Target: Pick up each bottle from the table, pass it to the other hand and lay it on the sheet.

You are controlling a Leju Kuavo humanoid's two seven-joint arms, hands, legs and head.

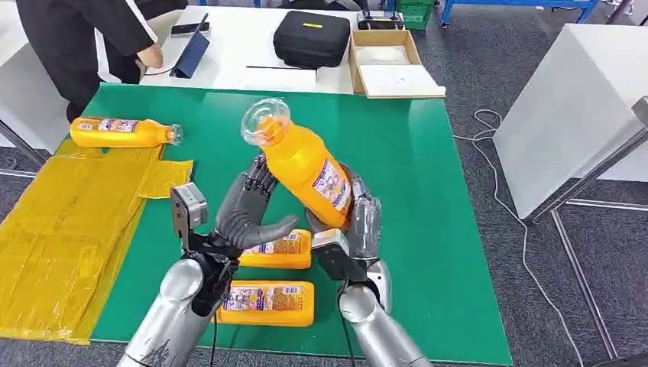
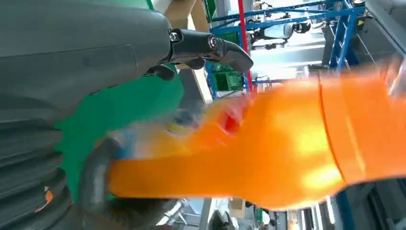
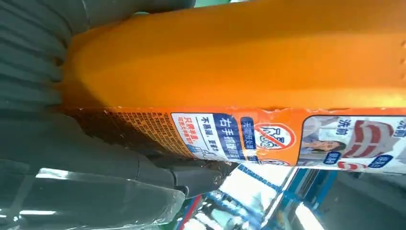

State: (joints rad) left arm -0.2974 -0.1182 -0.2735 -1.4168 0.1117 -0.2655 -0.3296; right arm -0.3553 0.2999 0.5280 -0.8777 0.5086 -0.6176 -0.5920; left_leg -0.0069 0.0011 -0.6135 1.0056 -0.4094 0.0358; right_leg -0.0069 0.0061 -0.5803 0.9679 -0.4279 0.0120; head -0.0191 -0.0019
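Gripping the bottle, right hand; wrist view reveals label; left hand spread

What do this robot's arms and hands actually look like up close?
Both arms are smooth, rounded silver metal tubes. Each ends in a dark grey, many-fingered hand: the left hand and the right hand have jointed dark fingers and a thick grey thumb. A small boxy grey camera module sits at the left wrist, with black cabling beneath it. In the wrist views, a grey ribbed cover wraps each hand's base.
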